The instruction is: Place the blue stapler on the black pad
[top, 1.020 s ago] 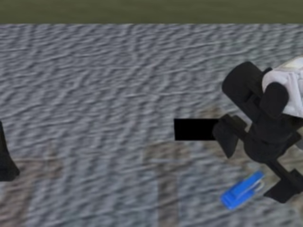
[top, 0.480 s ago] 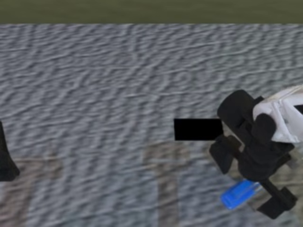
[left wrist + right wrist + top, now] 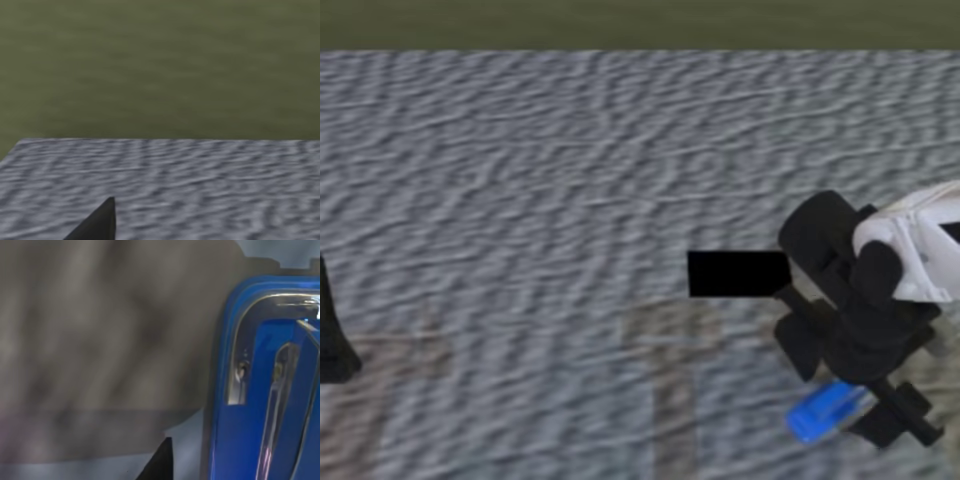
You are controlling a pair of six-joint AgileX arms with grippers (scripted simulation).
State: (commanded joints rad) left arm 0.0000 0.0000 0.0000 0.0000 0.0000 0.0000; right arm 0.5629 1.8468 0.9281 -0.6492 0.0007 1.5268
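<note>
Low over the right near part of the grey rippled table (image 3: 540, 170), the right hand (image 3: 853, 393) sits directly above the blue stapler (image 3: 817, 412), covering its right end. One dark finger (image 3: 800, 345) stands on the far-left side of the stapler and the other on its near-right side, so the two straddle the body; whether they touch it cannot be told from above. The stapler lies flat on the table, angled with its free end toward the near left. In the right wrist view the stapler (image 3: 265, 385), blue with a silvery strip, fills one side of the picture, close beneath the camera. The black pad (image 3: 735, 274) lies flat, apart from the stapler, farther from the near edge and to its left, with the right arm overlapping its right end. The left hand (image 3: 332, 335) is parked at the table's left edge; its opening cannot be told.
</note>
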